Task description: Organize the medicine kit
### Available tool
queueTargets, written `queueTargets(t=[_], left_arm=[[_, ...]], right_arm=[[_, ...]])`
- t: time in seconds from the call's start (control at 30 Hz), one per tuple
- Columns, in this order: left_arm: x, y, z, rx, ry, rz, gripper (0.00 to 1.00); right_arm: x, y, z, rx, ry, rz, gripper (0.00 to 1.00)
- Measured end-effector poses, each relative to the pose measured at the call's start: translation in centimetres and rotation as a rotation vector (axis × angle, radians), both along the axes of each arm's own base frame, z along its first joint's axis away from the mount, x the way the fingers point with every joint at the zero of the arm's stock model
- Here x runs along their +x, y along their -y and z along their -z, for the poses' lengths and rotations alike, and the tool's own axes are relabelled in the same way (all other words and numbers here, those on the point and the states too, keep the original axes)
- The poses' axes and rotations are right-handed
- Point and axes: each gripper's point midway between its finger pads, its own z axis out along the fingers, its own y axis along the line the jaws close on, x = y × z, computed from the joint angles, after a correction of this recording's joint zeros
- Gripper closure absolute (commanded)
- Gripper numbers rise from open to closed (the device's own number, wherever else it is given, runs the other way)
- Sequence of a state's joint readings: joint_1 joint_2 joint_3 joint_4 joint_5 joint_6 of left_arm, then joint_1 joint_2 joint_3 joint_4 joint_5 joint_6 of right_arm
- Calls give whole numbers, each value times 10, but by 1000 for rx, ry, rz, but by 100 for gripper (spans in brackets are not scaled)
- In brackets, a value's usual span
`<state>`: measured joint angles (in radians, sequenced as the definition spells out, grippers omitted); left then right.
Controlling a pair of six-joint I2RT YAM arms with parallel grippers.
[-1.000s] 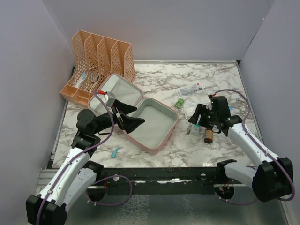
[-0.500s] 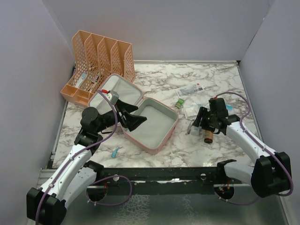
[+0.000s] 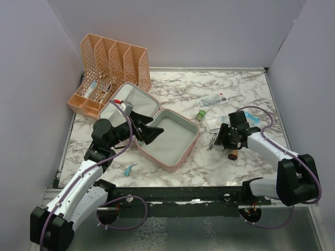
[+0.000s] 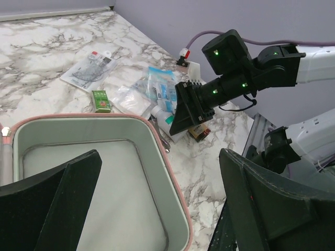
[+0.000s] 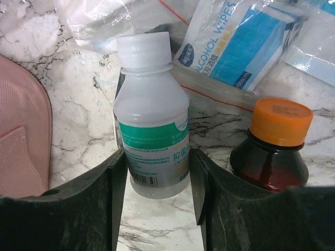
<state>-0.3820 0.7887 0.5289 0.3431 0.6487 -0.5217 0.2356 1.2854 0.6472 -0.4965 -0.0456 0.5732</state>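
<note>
**Bottle pick may slip, or knock its neighbour**

From the top camera, the medicine kit lies open left of the table's middle. Its tray is toward the near edge and its lid leans back toward the orange file rack in the far left corner. The left gripper hangs over the tray's left side with its jaws spread wide and nothing in them. The right gripper is down among the loose supplies between the kit and the right edge. If the right arm carries anything to the tray while the left stays there, the two arms could collide.

The left wrist camera shows the tray with nothing in it and the right arm low over the pile just beyond the pink rim, so a low swing across could catch that rim.

In the right wrist view the fingers bracket the white bottle, with the pads against both sides of its lower body, well away from the cap. Held that far down, the smooth plastic could pivot or slide out during a lift. The brown bottle with the orange cap lies just beside one finger, so a nudge could send it rolling. The wipes packet and a clear bag sit by the cap and may be dragged along.
</note>
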Motion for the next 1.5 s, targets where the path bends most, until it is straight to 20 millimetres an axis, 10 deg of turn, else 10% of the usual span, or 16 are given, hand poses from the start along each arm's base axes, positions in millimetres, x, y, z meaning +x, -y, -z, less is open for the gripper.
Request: queueTargets(t=[0.33, 0.53, 0.8, 1.07, 1.5], left_arm=[[8, -7, 10, 39, -12, -62, 1], [12, -13, 17, 71, -36, -106, 1], [28, -24, -9, 103, -14, -207, 1], [42, -25, -1, 132, -59, -247, 1], [53, -27, -1, 75, -129, -308, 1]], right_arm=[[6, -2, 6, -1, 2, -3, 45], [7, -1, 10, -10, -2, -19, 58], [8, -1, 2, -16, 29, -43, 61], [17, -21, -62, 82, 256, -135, 62], [15, -112, -166, 342, 589, -532, 62]])
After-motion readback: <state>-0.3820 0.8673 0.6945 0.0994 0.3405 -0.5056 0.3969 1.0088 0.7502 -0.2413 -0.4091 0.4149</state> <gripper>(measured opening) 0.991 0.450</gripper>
